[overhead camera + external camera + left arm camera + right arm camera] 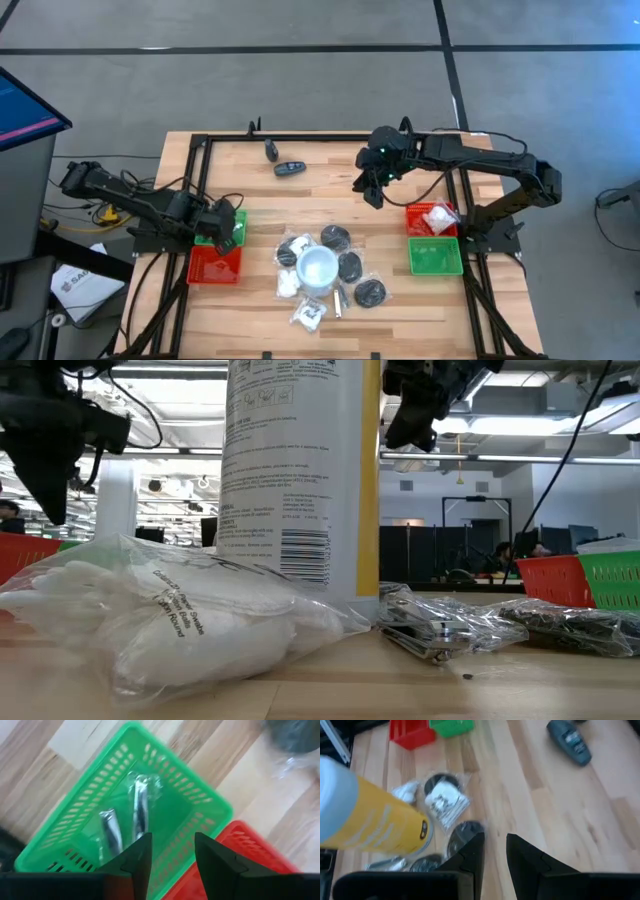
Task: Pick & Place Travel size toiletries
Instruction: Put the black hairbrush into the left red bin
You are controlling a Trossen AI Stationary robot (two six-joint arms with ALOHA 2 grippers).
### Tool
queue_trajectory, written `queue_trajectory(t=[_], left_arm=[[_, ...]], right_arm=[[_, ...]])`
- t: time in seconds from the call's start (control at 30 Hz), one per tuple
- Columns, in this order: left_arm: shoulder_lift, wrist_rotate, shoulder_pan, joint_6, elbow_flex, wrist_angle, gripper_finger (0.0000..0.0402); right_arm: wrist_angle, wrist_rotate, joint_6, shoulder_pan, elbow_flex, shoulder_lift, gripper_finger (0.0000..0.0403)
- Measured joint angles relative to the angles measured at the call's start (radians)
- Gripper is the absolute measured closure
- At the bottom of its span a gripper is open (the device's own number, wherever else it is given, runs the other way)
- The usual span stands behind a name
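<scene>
Toiletries [325, 270] are seen heaped at the table's near middle around a tall white bottle [318, 266]: black discs and white pieces in clear wrappers, close-packed and touching. Two silvery sticks [139, 812] are noted lying in the green tray [75, 832] under the left gripper [172, 857], whose fingers are parted and empty. Farther back, the right gripper [372, 190] is held above bare wood, fingers slightly apart, nothing between them. Two dark oblong pieces [289, 168] are left at the far edge. Risk judged: the bottle could be toppled, or two overlapping wrappers snagged together, by a reach into the heap.
</scene>
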Motion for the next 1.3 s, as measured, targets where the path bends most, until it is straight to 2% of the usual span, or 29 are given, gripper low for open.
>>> queue_trajectory(t=[0.37, 0.6, 0.83, 1.0, 1.3], left_arm=[[0.0, -0.016, 0.0, 0.012, 0.0, 0.123, 0.0269], [0.0, -0.029, 0.0, 0.087, 0.0, 0.239, 0.0275], [0.0, -0.034, 0.0, 0.197, 0.0, 0.388, 0.028], [0.0, -0.051, 0.0, 0.255, 0.0, 0.465, 0.028], [0.0, -0.058, 0.0, 0.292, 0.0, 0.506, 0.028]], right_arm=[[-0.09, 0.0, 0.001, 0.106, 0.0, 0.0, 0.033], [-0.135, 0.0, 0.003, 0.169, 0.0, 0.0, 0.033], [-0.15, 0.0, 0.098, 0.206, -0.006, 0.0, 0.033], [-0.11, 0.0, 0.124, 0.212, -0.072, 0.001, 0.033], [0.092, 0.0, 0.221, 0.205, -0.236, 0.0, 0.033]])
